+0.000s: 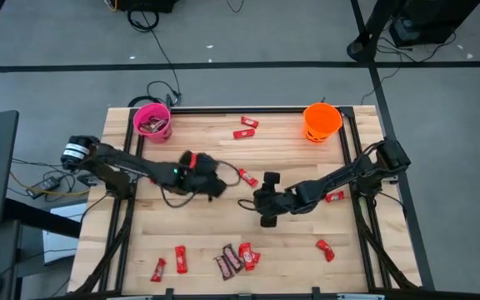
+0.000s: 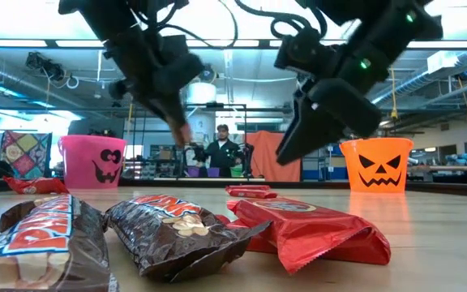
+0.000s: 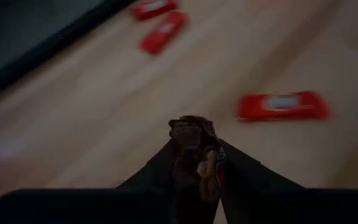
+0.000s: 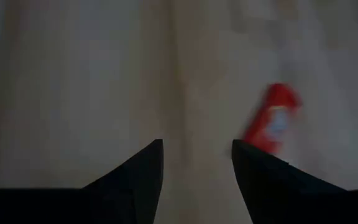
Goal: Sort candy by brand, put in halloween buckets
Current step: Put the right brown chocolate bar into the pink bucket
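Note:
My left gripper (image 1: 219, 187) is over the table's middle, above the surface, shut on a dark brown candy bar (image 3: 194, 146); it also shows in the low view (image 2: 181, 130). My right gripper (image 1: 258, 200) is just to its right, open and empty, above bare wood (image 4: 194, 155). A red bar (image 4: 271, 121) lies ahead of it. The pink bucket (image 1: 152, 121) stands at the far left with candy inside, the orange bucket (image 1: 322, 122) at the far right. Red bars (image 1: 248, 177) lie flat at the far middle (image 1: 246, 127) and between the grippers. My left gripper pinches the brown bar between its two fingers; the bar's crumpled end (image 3: 191, 127) sticks out past the fingertips. The fingers slant down toward the table. The bar is lifted clear of the wood.
A pile of brown and red bars (image 1: 236, 257) lies at the near edge, close to the low camera (image 2: 177, 231). Single red bars lie at the near left (image 1: 170, 263), near right (image 1: 325, 249) and under the right arm (image 1: 334, 197). A person (image 2: 221, 150) stands in the room behind.

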`<state>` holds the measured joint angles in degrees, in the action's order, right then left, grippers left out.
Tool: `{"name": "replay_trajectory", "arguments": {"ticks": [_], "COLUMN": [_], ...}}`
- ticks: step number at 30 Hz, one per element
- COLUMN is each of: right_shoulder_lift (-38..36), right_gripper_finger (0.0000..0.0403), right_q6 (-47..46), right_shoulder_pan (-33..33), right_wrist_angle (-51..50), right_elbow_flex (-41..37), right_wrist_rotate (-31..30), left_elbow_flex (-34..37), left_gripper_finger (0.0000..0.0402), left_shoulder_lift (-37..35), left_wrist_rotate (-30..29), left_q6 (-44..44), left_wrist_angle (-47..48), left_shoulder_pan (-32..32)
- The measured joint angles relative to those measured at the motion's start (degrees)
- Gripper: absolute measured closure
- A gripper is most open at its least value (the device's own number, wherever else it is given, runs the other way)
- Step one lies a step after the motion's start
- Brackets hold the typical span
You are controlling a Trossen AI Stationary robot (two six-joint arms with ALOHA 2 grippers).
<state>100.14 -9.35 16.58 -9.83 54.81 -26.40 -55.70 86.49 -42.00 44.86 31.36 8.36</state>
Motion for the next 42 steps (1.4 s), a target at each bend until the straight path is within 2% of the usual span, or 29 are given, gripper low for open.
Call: {"name": "replay_trajectory", "arguments": {"ticks": [5, 11, 17, 26, 31, 35, 42], "right_shoulder_lift": [0.0, 0.0, 0.0, 0.0, 0.0, 0.0, 0.1], "right_gripper_finger": [0.0201, 0.0202, 0.0202, 0.0202, 0.0202, 0.0202, 0.0202], "right_q6": [-2.1, 0.3, 0.3, 0.5, 1.1, 2.0, 1.9], "right_shoulder_pan": [0.0, 0.2, 0.3, 1.3, 1.2, 1.2, 1.7], "right_wrist_angle": [14.3, 25.1, 26.5, 26.8, 26.8, 26.8, 25.5], "right_elbow_flex": [-4.8, -6.8, -6.9, -6.9, -6.9, -6.9, -6.9], "right_wrist_rotate": [7.2, 8.1, 8.1, 8.3, 8.1, 8.1, 8.4], "left_elbow_flex": [0.0, 0.0, 0.0, 0.0, 0.0, 0.0, 0.0], "left_gripper_finger": [0.0311, 0.0311, 0.0311, 0.0312, 0.0306, 0.0279, 0.0181], "left_shoulder_lift": [-6.8, -15.1, -18.7, -17.8, -15.6, -12.8, -9.9], "left_wrist_rotate": [0.1, 0.1, 0.0, 7.2, 8.5, 8.3, 8.9], "left_q6": [0.1, -0.5, -3.6, -10.2, -11.4, -13.5, -15.1], "left_wrist_angle": [12.3, 20.7, 22.4, 22.3, 21.8, 19.6, 18.9], "left_shoulder_pan": [-6.4, -16.1, -28.5, -50.0, -55.8, -57.5, -59.5]}}
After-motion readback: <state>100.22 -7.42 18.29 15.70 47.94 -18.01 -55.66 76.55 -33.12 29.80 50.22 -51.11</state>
